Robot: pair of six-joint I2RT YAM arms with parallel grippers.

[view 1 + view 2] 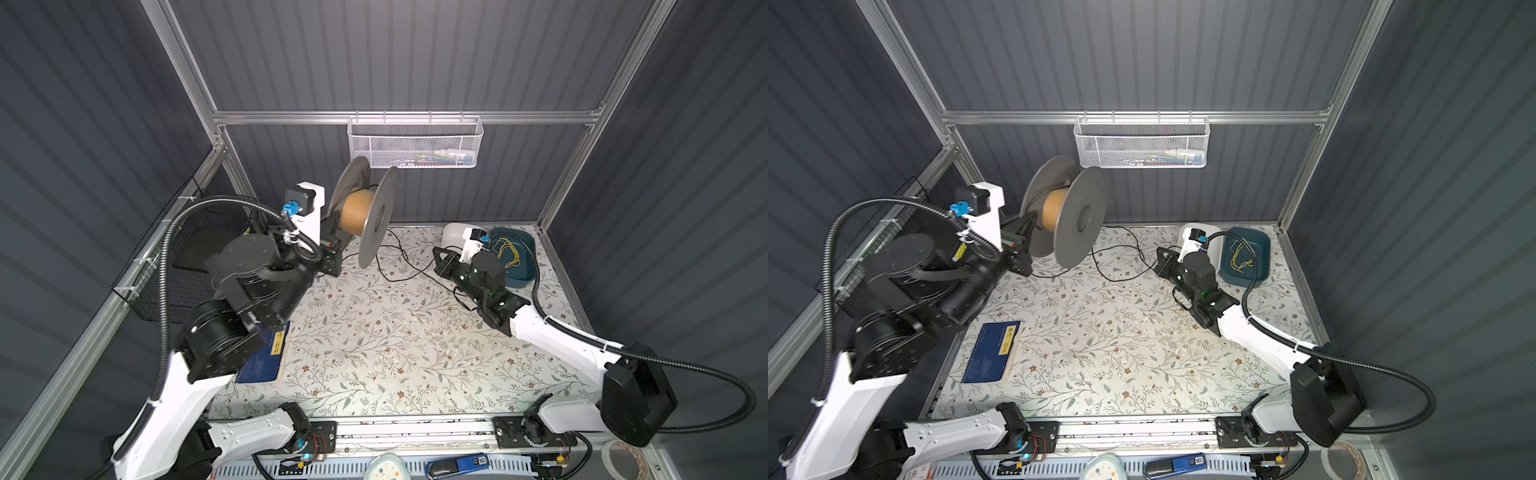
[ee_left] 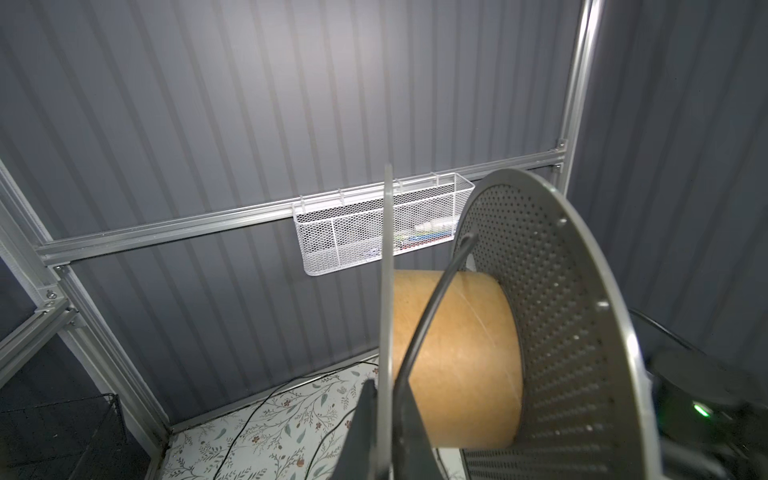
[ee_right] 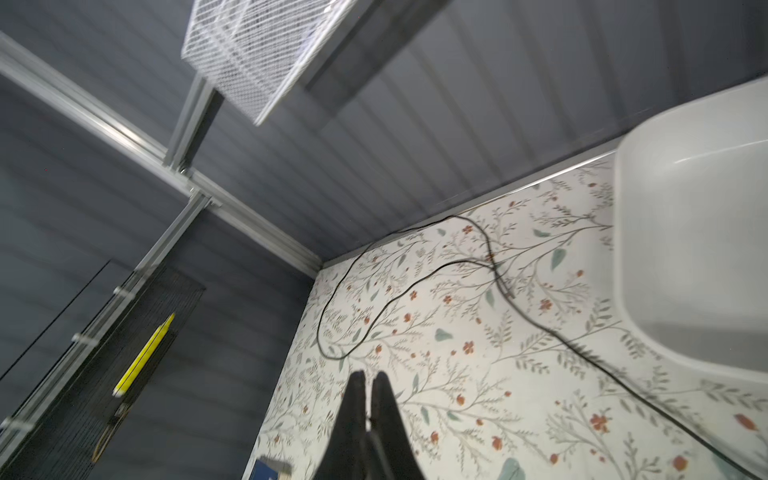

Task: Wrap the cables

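1. Left arm point(image 1: 249, 282) raised toward the counter's far left corner; left gripper point(image 2: 384, 399) pinched on the spool point(image 2: 457, 345) flange.
2. Right arm point(image 1: 552, 332) low, near the far right corner; right gripper point(image 3: 369, 378) jaws together.

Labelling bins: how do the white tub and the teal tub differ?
Colour: the white tub is plain white, the teal tub dark blue-green.
Contents: the teal tub holds a yellow wire loop; the white tub's visible inside is bare.
View: in both top views the right arm hides much of the white tub, less of the teal tub.
Shared: both stand upright, side by side, at the table's back right.
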